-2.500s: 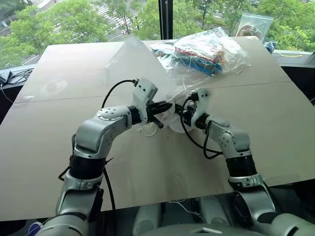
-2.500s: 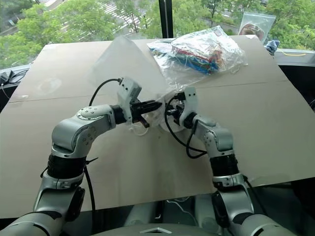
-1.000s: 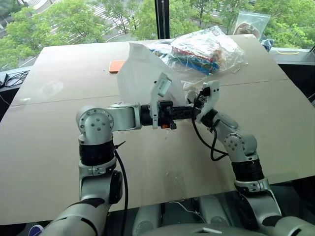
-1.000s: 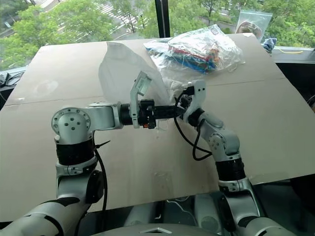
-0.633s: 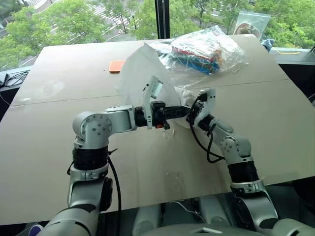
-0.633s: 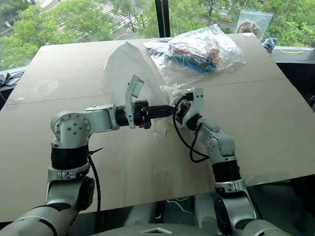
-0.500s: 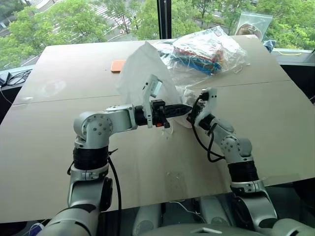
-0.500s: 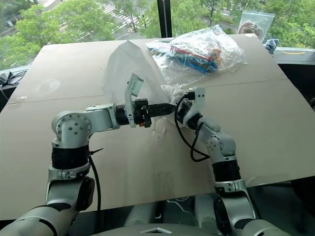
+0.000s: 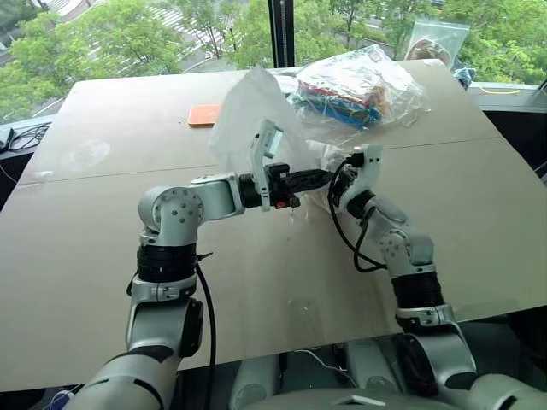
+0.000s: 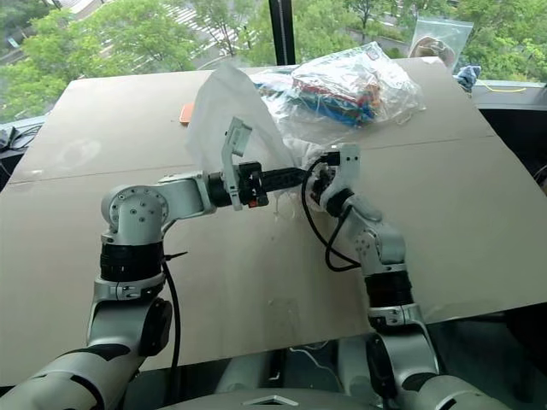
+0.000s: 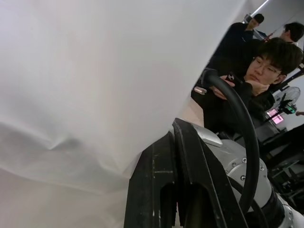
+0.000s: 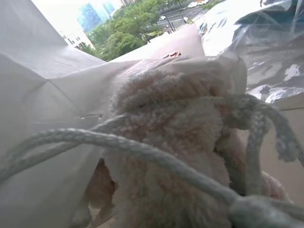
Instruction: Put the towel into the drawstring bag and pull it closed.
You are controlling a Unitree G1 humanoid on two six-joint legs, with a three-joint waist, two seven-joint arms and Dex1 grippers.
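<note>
Drawstring bag [image 9: 248, 115] rears up mid-table; clear plastic bag [image 9: 359, 85] crowds just behind it; my near side open tabletop [image 9: 282, 290].

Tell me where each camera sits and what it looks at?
Left eye view: on the head, looking down at both arms, the drawstring bag and table.
Right eye view: beside it, same scene; left gripper meets right gripper.
Left wrist view: along black fingers at bag fabric; people behind.
Right wrist view: close on the towel and cords.
All four share the bag.

Both hands meeting at drawstring bag [image 10: 224, 115] mouth mid-table, clear plastic bag [image 10: 350, 85] behind, trees beyond
</note>
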